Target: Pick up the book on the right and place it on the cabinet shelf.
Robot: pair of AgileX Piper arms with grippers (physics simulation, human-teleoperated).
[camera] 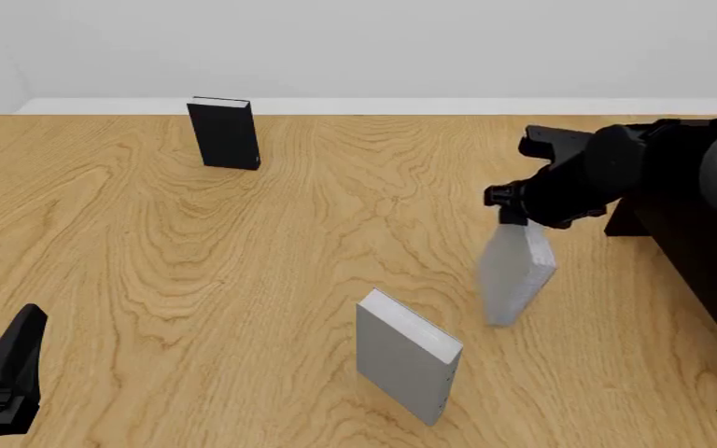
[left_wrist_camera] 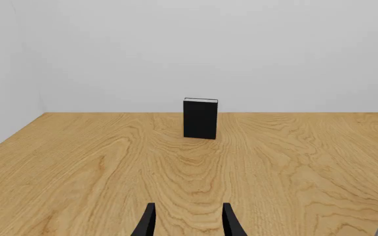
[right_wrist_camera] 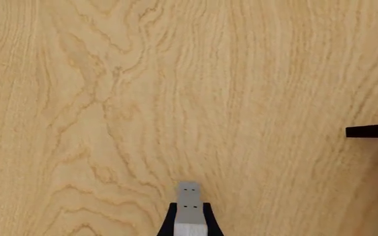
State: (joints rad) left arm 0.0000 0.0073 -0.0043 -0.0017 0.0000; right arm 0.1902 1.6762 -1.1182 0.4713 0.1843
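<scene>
Table (camera: 147, 261): light wood, bold swirling grain, smooth matt finish. Book (camera: 514, 275): pale grey-white cover, plain, matt, clamped between black matt fingers (right_wrist_camera: 171, 221). Cabinet shelf (camera: 708, 252): near-black, flat matt. Black book (left_wrist_camera: 200, 119): matt cover, pale page edge.

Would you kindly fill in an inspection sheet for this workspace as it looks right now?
Surface: wooden table, bare between items.
Job's things: thin pale book hangs tilted from the right hand, just beside the dark cabinet.
Clutter: black book upright far left; thicker grey book upright near centre.
Hands: right shut on the book's top edge; left hand open, low over the table, facing the black book.
Cables: nothing seen.
Surroundings: plain pale walls.
</scene>
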